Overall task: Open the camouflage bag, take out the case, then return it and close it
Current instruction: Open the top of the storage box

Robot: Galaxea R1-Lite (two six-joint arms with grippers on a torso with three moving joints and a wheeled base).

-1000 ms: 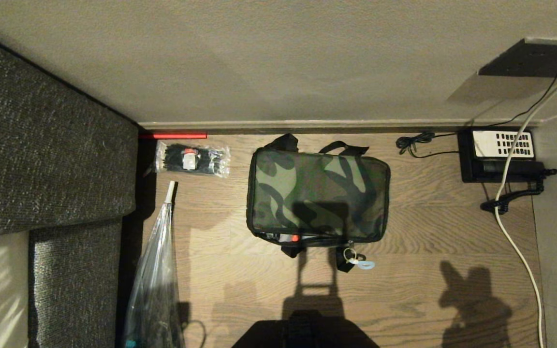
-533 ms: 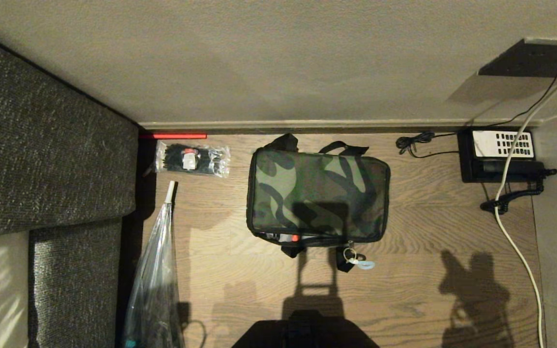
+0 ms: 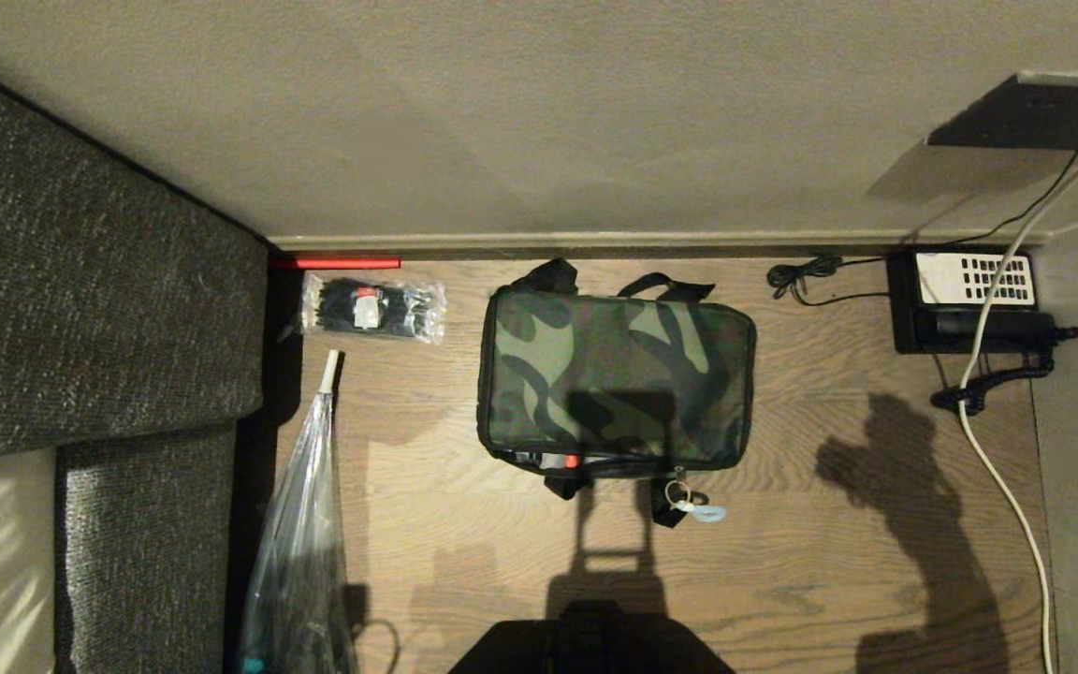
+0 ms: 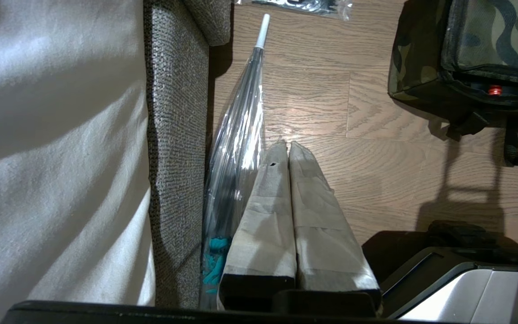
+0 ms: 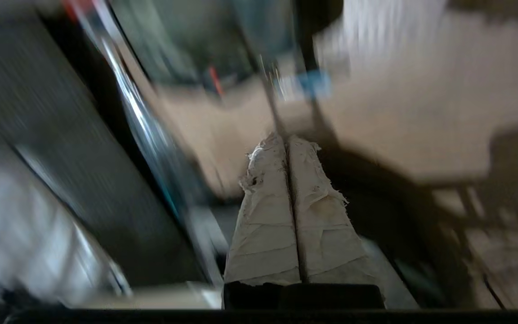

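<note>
Sofa (image 3: 80,309), grey and coarse-woven, fills the robot's left side of the head view and walls in the working patch of wooden floor (image 3: 829,580); the far wall closes the other side, so the bag can only be approached from the robot's side. Camouflage bag (image 3: 616,376) lies flat on the floor in the middle, lid up and partly unzipped at the near seam, handles toward the wall and the zipper pull with its pale blue tag (image 3: 700,511) facing the robot, which I judge is where an opening move must start. Case not visible; presumably inside the bag, though a small red dot shows at the near seam. Clear folded umbrella (image 3: 300,552) lies along the sofa base, well apart from the bag. Black desk telephone (image 3: 969,300) sits by the wall at the robot's right, a separate white cable trailing over it. Packet of black cable ties (image 3: 372,309) rests near the wall between sofa and bag. Left tool (image 4: 288,148) hangs beside the umbrella, taped fingers pressed together, empty, parked. Right tool (image 5: 287,144) likewise has fingers together and holds nothing; its view is smeared, only its shadow shows in the head view.
</note>
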